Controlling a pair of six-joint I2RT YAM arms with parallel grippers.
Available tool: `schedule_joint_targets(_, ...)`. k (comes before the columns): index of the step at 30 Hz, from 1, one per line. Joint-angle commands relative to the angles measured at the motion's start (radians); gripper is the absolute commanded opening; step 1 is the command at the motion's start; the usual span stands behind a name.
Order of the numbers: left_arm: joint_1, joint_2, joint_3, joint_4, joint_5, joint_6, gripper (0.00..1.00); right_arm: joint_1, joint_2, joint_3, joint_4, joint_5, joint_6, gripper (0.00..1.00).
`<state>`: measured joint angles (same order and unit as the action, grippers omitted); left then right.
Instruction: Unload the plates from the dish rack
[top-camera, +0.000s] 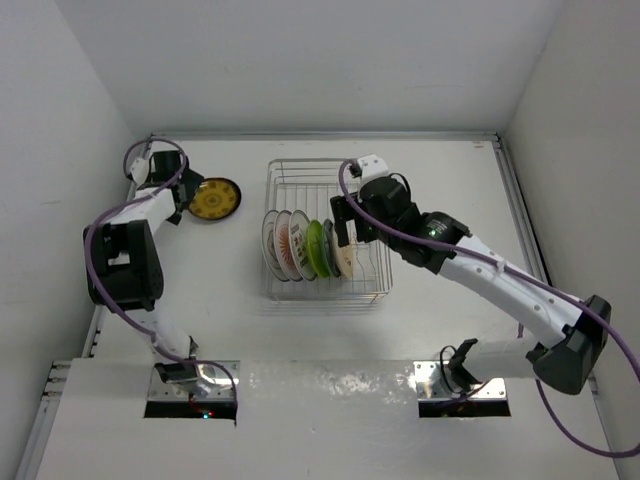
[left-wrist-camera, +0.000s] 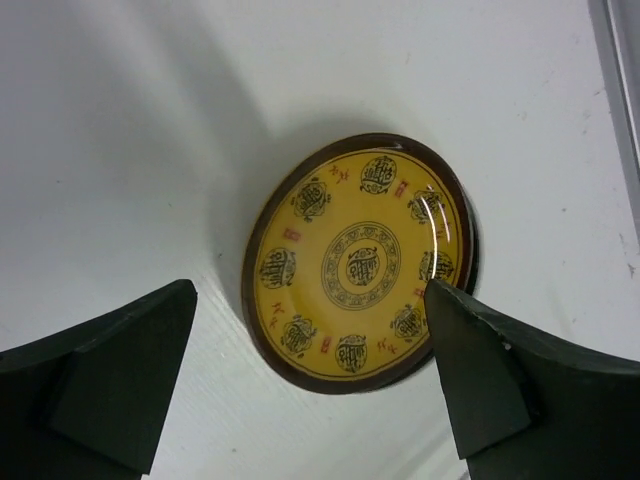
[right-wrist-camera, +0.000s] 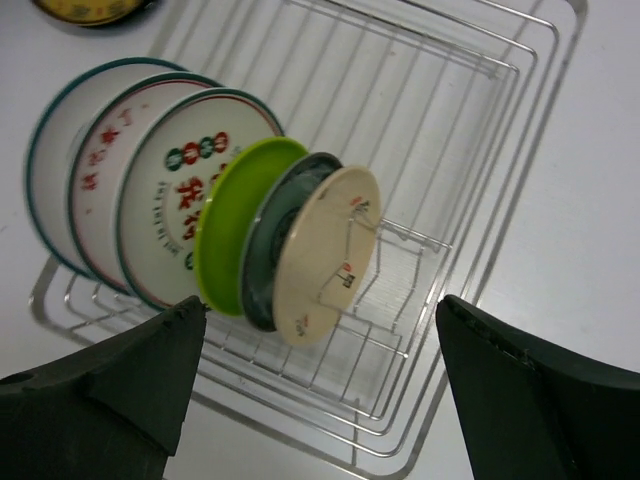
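Observation:
A yellow plate with a dark rim (left-wrist-camera: 355, 262) lies flat on the table (top-camera: 215, 198), left of the dish rack (top-camera: 300, 172). My left gripper (left-wrist-camera: 310, 300) hovers open above the table just left of it, holding nothing. In the silver wire rack (right-wrist-camera: 500, 150) several plates stand on edge in a row: white ones with red patterns (right-wrist-camera: 165, 205), a lime green one (right-wrist-camera: 232, 225), a dark blue-grey one (right-wrist-camera: 262, 262) and a cream one (right-wrist-camera: 325, 250). My right gripper (right-wrist-camera: 322, 310) hangs open over the rack's right side (top-camera: 345, 228), nearest the cream plate (top-camera: 346, 258), touching nothing.
The back half of the rack holds no plates. White walls close in the table at the back and both sides, with a metal rail (top-camera: 520, 200) along the right edge. The yellow plate's edge (right-wrist-camera: 90, 10) shows at the top left of the right wrist view.

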<state>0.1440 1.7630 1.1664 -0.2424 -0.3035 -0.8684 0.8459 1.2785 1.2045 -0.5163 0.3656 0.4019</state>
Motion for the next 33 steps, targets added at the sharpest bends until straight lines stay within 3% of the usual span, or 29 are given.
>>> schedule_joint_targets(1, 0.009, -0.092, 0.082, -0.102, -0.02, 0.011, 0.95, -0.053, 0.031, 0.023, 0.001, -0.027, 0.084, 0.91)
schedule_joint_targets(6, 0.008, -0.388, 0.023, -0.094, 0.09, 0.093, 0.98, -0.057, 0.106, 0.021, 0.031, -0.024, 0.1, 0.73)
schedule_joint_targets(12, 0.005, -0.66, -0.02, -0.142, 0.297, 0.308, 0.98, -0.062, 0.176, 0.009, 0.102, -0.066, 0.14, 0.61)
schedule_joint_targets(16, 0.005, -0.805, -0.08, -0.205, 0.296, 0.408, 0.98, -0.062, 0.24, 0.009, 0.124, -0.048, 0.16, 0.52)
schedule_joint_targets(18, 0.005, -0.844, -0.123, -0.224, 0.278, 0.44, 0.98, -0.062, 0.263, 0.009, 0.13, -0.036, 0.17, 0.44)
schedule_joint_targets(22, 0.003, -0.921, -0.192, -0.225, 0.288, 0.453, 0.98, -0.064, 0.318, 0.01, 0.145, -0.047, 0.186, 0.39)
schedule_joint_targets(31, 0.005, -0.909, -0.246, -0.216, 0.297, 0.47, 0.98, -0.062, 0.36, 0.01, 0.137, -0.004, 0.241, 0.26)
schedule_joint_targets(33, 0.003, -0.904, -0.243, -0.218, 0.308, 0.473, 0.98, -0.062, 0.355, 0.004, 0.148, -0.002, 0.256, 0.15)
